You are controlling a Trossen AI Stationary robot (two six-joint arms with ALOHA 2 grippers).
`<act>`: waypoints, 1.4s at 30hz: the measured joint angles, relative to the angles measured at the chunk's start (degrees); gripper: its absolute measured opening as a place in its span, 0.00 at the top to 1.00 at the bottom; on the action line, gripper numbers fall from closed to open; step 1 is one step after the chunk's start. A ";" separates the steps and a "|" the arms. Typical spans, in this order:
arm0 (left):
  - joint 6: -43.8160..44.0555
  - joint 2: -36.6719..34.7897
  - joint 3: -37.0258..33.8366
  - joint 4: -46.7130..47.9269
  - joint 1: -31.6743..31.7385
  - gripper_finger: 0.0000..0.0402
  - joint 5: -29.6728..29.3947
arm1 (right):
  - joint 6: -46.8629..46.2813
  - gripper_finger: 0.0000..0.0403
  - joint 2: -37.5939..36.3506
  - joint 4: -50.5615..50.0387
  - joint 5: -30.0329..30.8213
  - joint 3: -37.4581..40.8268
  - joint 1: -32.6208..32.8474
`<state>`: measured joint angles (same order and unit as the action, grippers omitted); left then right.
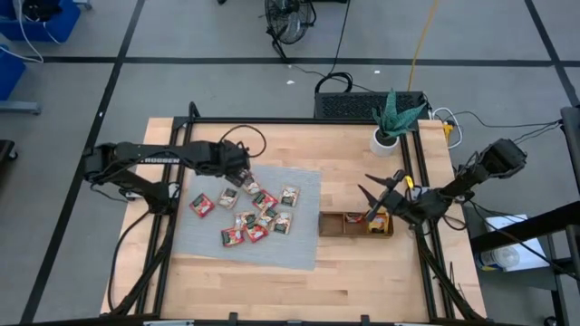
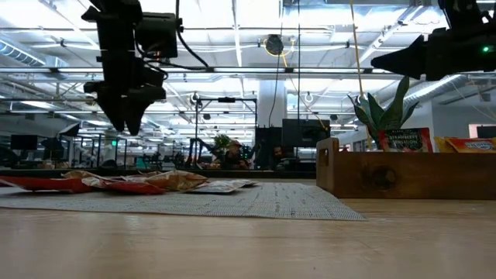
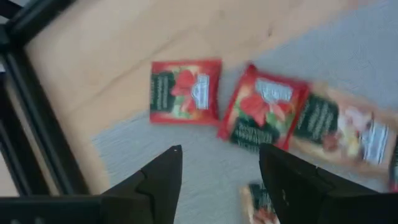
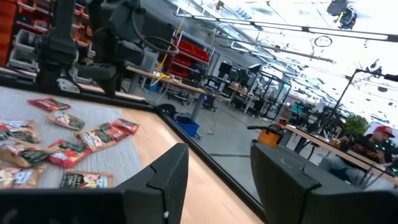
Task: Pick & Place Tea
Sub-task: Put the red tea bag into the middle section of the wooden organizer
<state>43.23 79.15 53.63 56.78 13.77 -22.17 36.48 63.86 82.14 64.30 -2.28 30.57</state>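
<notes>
**A:** What can't you make out from where you sit?

**B:** In the left wrist view the sachets (image 3: 264,115) are smeared, so you won't read their print, and one at the picture's edge is cut off. In the low view the right arm's end runs out of the picture, and the wooden tray (image 2: 407,175) hides all but the top edges of what stands inside it. The overhead view shows the pile too small for you to count it with certainty.

**A:** And your tools?

**B:** Your left gripper (image 1: 243,172) hangs above the far edge of the grey mat (image 1: 304,244), fingers (image 3: 158,180) parted with a clear gap, nothing between them and touching nothing; mat and sachets show through the gap. Your right gripper (image 1: 379,192) sits up off the table beside the tray's right end, fingers (image 4: 165,180) also apart and empty.

**A:** The tea itself?

**B:** Small flat squares, mostly red with green and white print, lying scattered and overlapping across the mat's middle, just below your left gripper. One red sachet (image 3: 185,91) lies at the mat's border, partly on bare wood. A few more stand upright in the tray's middle and right compartments, one yellow-orange (image 2: 469,143).
</notes>
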 joint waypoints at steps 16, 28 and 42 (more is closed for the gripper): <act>-13.77 12.75 -1.90 -13.20 13.32 0.46 6.81 | -2.85 0.61 0.00 -0.75 -3.11 0.04 -0.96; -16.75 19.76 -1.55 -14.82 17.71 0.46 10.04 | -2.85 0.61 0.00 -0.86 -3.09 0.09 -0.96; -17.22 20.02 -1.77 -15.28 17.68 0.90 9.49 | -2.85 0.61 0.00 -1.41 -2.98 0.09 -0.96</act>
<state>26.01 99.18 51.86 41.50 31.45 -12.69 33.63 63.86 80.73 61.32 -2.20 29.61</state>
